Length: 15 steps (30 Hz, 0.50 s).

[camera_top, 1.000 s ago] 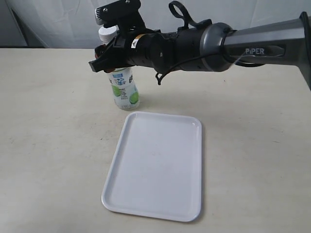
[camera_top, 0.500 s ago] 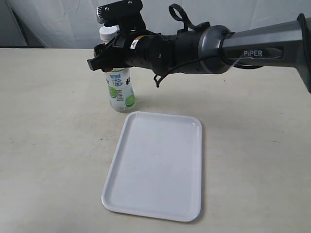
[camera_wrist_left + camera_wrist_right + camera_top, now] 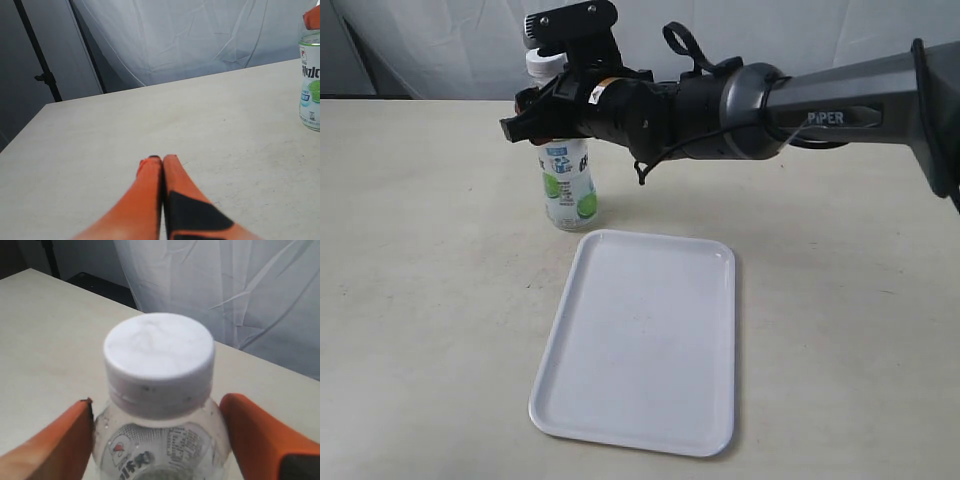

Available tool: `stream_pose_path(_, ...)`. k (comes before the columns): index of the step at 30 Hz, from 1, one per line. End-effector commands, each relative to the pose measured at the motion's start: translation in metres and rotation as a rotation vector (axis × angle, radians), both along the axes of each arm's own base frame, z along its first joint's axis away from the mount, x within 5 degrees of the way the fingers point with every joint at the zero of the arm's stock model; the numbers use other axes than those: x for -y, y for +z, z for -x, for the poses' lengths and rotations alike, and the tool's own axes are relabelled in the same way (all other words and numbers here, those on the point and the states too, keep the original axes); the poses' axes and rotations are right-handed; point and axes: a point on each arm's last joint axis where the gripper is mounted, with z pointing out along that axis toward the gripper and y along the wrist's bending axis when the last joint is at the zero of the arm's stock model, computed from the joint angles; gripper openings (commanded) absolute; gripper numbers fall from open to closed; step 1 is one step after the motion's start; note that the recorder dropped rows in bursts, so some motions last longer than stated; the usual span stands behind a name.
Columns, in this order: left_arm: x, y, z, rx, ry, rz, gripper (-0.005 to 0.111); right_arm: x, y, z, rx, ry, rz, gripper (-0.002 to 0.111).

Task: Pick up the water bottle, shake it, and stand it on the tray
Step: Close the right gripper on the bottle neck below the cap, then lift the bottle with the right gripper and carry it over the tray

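The right gripper (image 3: 156, 420) clamps the upright water bottle (image 3: 569, 190) below its cap, at eleven o'clock from the tray (image 3: 640, 340); the left gripper (image 3: 161, 159) is pressed shut, empty.

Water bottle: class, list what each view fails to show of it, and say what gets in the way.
- Exterior view: the neck of the bottle is hidden behind the right gripper. The label's print is too small to read.
- Right wrist view: everything below the shoulder is cut off by the picture's edge, so the base is not shown.
- Left wrist view: only a strip of the label shows. The picture's edge cuts off the rest.
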Motion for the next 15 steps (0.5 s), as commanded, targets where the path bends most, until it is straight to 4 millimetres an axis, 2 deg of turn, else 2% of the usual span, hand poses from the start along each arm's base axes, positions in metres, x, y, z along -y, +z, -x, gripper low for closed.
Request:
stream_pose_path(1, 0.000, -0.001, 0.000, 0.005, 0.000, 0.006, 0.000, 0.000, -0.020, 0.008, -0.120, 0.033, 0.082, 0.001)
stream_pose_path(3, 0.000, -0.001, 0.000, 0.005, 0.000, 0.006, 0.000, 0.001, -0.011, 0.008, -0.111, 0.035, 0.071, -0.001)
stream_pose_path(11, 0.000, -0.001, 0.000, 0.005, 0.000, 0.006, 0.000, 0.009, 0.049, 0.015, -0.012, 0.027, -0.037, -0.001)
stream_pose_path(15, 0.000, -0.001, 0.000, 0.005, 0.000, 0.006, 0.000, 0.012, 0.061, 0.017, 0.001, 0.031, -0.048, -0.001)
